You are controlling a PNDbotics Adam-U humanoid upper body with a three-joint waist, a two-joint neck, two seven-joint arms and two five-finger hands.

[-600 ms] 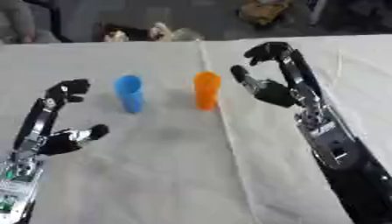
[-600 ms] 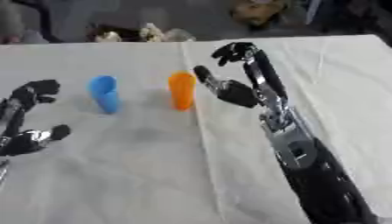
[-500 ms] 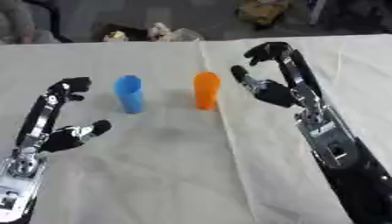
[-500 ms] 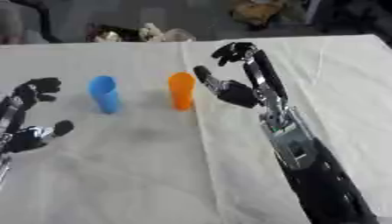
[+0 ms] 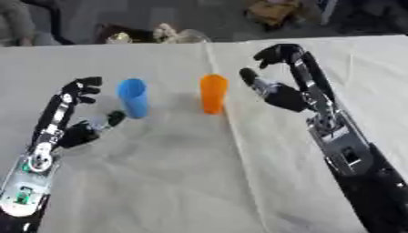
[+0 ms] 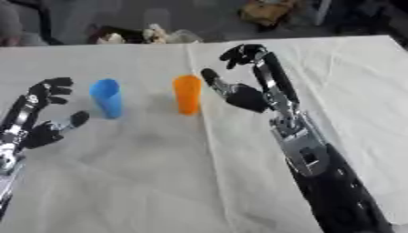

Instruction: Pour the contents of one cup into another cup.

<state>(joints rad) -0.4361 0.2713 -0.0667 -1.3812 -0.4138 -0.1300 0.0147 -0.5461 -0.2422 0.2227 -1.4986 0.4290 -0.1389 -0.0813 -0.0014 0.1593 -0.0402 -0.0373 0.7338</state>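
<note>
Both cups are standing upright on the surface [image 5: 159,182] — left robot hand [image 5: 76,132] spreading beside the blue cup [image 5: 133,97], right robot hand [image 5: 283,93] spreading beside the orange cup [image 5: 213,93] — neither touching.

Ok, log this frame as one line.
left hand open beside blue cup | right hand open beside orange cup | both cups upright, untouched
</note>
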